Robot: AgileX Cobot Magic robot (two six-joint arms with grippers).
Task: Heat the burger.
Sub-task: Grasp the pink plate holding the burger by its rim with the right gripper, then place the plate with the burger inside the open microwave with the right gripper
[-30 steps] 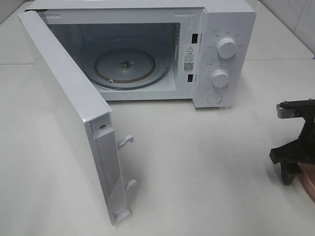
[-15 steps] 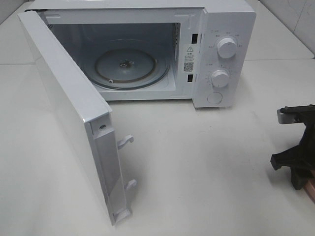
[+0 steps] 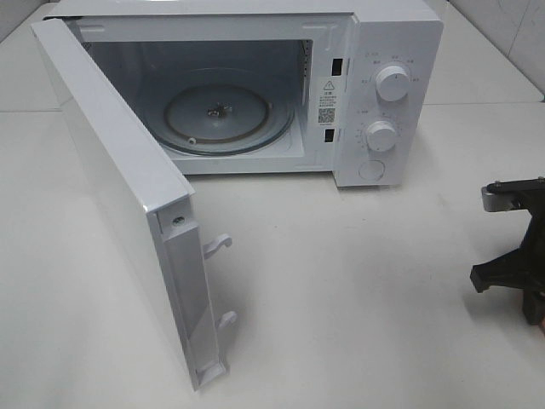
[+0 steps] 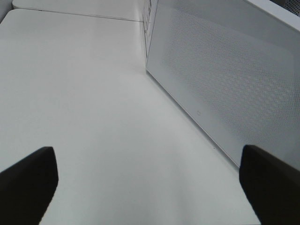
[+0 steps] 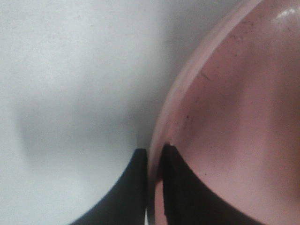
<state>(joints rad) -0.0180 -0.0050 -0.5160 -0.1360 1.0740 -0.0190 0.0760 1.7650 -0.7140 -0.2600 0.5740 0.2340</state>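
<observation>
This looks like a kitchen scene staged on a test bench. A white countertop microwave (image 3: 375,94) stands with its door (image 3: 111,187) swung open and its glass turntable (image 3: 223,118) showing. It sits on a plain white surface (image 3: 358,281) of joined panels, with pale wall tiles (image 3: 511,25) behind. A pink plate (image 5: 243,117) lies on the surface.

- The right arm (image 3: 516,256) is cut off by the right edge of the exterior high view, so its jaws can only partly be seen there.
- In the right wrist view the right gripper (image 5: 154,157) shows only two dark, blurred tips, one on either side of the rim of a pink plate (image 5: 234,103). Most of the plate runs out of the picture.
- The left gripper (image 4: 150,187) shows only as two dark finger ends (image 4: 28,183) cut by the picture's edge.
- On the microwave (image 3: 387,43), the print on the sticker (image 3: 328,100) and around the knobs (image 3: 392,83) is too small to read.
- Its door (image 4: 225,79) runs past the edge of the left wrist view.
</observation>
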